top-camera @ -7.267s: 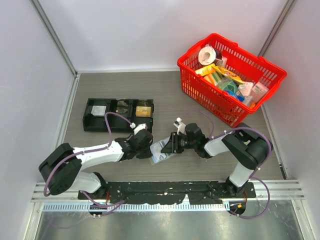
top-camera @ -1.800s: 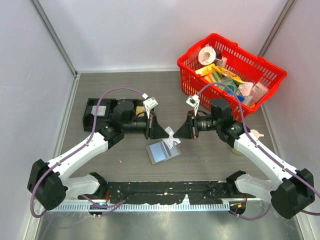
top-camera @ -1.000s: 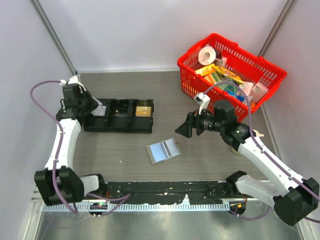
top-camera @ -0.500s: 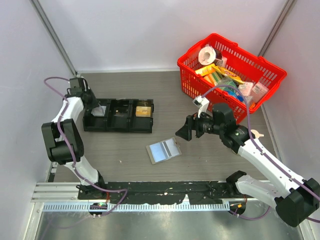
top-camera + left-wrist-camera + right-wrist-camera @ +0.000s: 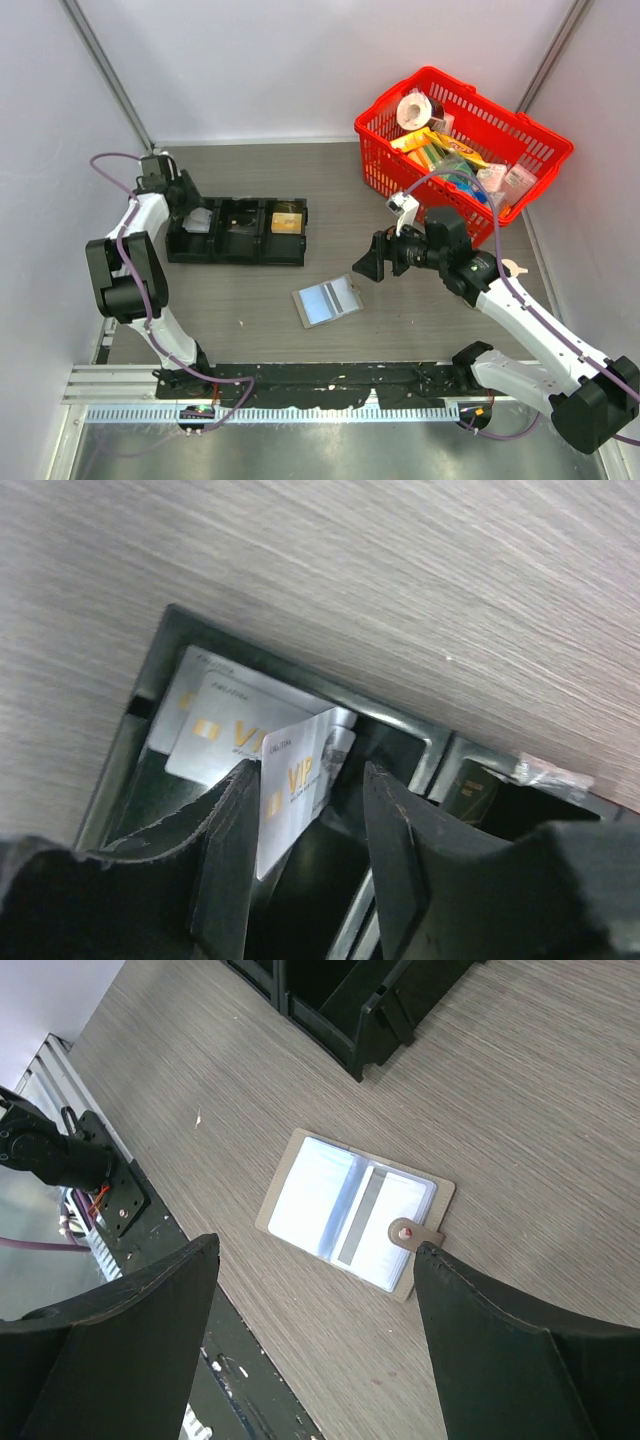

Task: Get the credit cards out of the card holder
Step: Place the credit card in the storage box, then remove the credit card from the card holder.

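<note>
The card holder [image 5: 327,299] lies open and flat on the table, pale blue clear pockets up, its snap tab at the right; the right wrist view shows it whole [image 5: 350,1210]. My right gripper [image 5: 368,262] hovers above it, open and holding nothing [image 5: 315,1250]. My left gripper [image 5: 188,207] hangs over the left compartment of the black tray [image 5: 240,258], jaws apart [image 5: 310,780]. One whitish credit card [image 5: 298,785] marked VIP stands tilted between them, leaning by the left finger [image 5: 225,850]. Two more credit cards [image 5: 215,730] lie flat in that compartment.
A red basket [image 5: 395,170] full of packets stands at the back right. The tray's middle and right compartments [image 5: 285,222] hold dark and yellowish items. The arm bases and a black rail [image 5: 330,380] run along the near edge.
My left gripper has settled over the tray's left compartment and opened from shut, so the card now sits loose between its fingers. The right arm has risen and moved a little sideways.
</note>
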You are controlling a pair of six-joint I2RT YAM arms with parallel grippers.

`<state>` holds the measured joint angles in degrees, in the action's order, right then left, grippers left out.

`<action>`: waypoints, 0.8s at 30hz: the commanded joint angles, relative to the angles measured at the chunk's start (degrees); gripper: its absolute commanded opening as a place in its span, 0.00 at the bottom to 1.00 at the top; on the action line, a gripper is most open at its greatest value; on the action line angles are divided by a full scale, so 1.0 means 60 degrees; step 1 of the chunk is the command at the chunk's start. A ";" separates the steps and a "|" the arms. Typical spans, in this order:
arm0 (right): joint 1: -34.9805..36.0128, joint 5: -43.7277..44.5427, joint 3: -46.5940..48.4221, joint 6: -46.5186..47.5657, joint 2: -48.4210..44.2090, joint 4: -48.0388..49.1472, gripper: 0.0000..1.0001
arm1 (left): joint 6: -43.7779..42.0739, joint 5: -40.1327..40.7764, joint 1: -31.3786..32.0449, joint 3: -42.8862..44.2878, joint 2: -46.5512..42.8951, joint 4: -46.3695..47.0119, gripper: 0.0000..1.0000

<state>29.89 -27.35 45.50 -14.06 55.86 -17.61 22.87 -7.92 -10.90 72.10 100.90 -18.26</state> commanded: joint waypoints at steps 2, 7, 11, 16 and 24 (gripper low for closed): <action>0.0043 0.0486 0.0225 0.0147 0.0036 -0.0127 0.83 | -0.0545 0.1246 -0.0015 0.0581 -0.0893 -0.0822 0.57; 0.0028 0.0750 0.0357 0.0190 0.0329 -0.0523 0.82 | -0.0444 0.2198 0.0131 0.1093 -0.1553 -0.1905 0.75; 0.0072 0.0765 0.0474 0.0147 0.0593 -0.0552 0.82 | -0.0400 0.2887 0.0715 0.1314 -0.2079 -0.2580 0.78; 0.0365 0.1028 0.0518 0.0118 0.0871 -0.0450 0.79 | 0.0229 0.3020 0.2442 0.1023 -0.3133 -0.3138 0.77; 0.1697 0.2199 0.0679 -0.0029 0.1837 -0.0318 0.69 | 0.2293 0.2609 0.6133 -0.1612 -0.4833 -0.2099 0.68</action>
<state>36.73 -19.05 46.78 -13.89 64.60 -21.32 28.56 8.29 18.90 68.27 75.50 -33.08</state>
